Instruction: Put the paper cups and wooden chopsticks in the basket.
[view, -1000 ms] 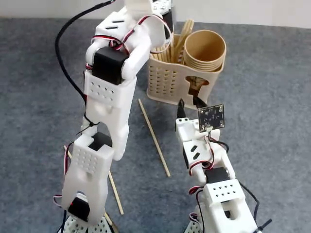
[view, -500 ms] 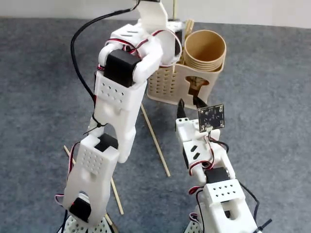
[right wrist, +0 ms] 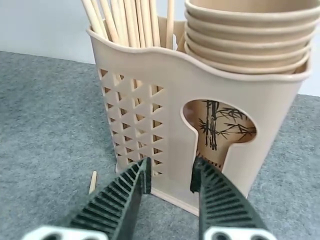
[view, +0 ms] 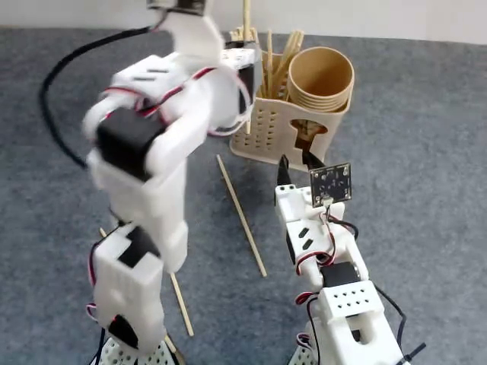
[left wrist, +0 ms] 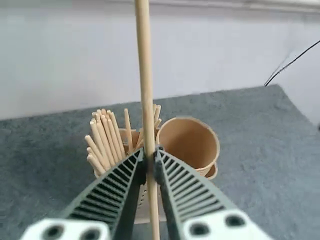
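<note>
grey mat (view: 426,152) covers the table. the big left arm (view: 152,152) is reared up over the basket (view: 266,133), and its left gripper (left wrist: 148,155) is clamped on one chopstick (left wrist: 144,75), held upright just above the bundle of chopsticks (left wrist: 105,135) already standing in there. paper cups (view: 319,76) are stacked in the other side of the basket, so that part looks done. right gripper (right wrist: 170,175) sits low just in front of the basket, jaws apart, holding nothing.

worry from here: lots of stick pokes up above the jaws, so if the tip catches the rim or the tops of the bundle when it lets go, i reckon it topples out onto the mat. the basket looks light too, so a bump from the arm might shove it. a loose chopstick (view: 242,217) and a second loose chopstick (view: 180,300) lie on the mat, not yet collected.
</note>
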Tool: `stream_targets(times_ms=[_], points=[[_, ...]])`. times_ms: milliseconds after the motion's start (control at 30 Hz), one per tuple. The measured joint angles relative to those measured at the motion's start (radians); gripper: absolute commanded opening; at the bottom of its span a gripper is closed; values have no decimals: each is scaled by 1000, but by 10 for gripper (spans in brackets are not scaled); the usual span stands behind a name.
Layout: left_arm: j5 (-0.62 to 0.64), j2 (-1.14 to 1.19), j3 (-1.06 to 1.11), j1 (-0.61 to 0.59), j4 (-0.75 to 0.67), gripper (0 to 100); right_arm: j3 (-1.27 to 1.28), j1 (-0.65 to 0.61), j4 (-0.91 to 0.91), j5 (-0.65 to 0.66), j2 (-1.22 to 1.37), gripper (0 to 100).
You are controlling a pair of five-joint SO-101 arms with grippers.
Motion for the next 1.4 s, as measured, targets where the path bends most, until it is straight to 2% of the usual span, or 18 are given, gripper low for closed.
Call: stream_targets(times_ms=[300,633,967,1167,1300,1400], points=[[-3,-68,23,46,3,5,0,0,0,0,0,145],[44,-298,462,57,0,5,0,0,0,0,0,145],[54,-345,707,8,-302,5,0,0,0,0,0,145],[54,-350,853,41,-327,5,0,0,0,0,0,145],[55,-388,939,34,-414,5,0,0,0,0,0,145],[9,-448,1040,54,-454,5,0,0,0,0,0,145]])
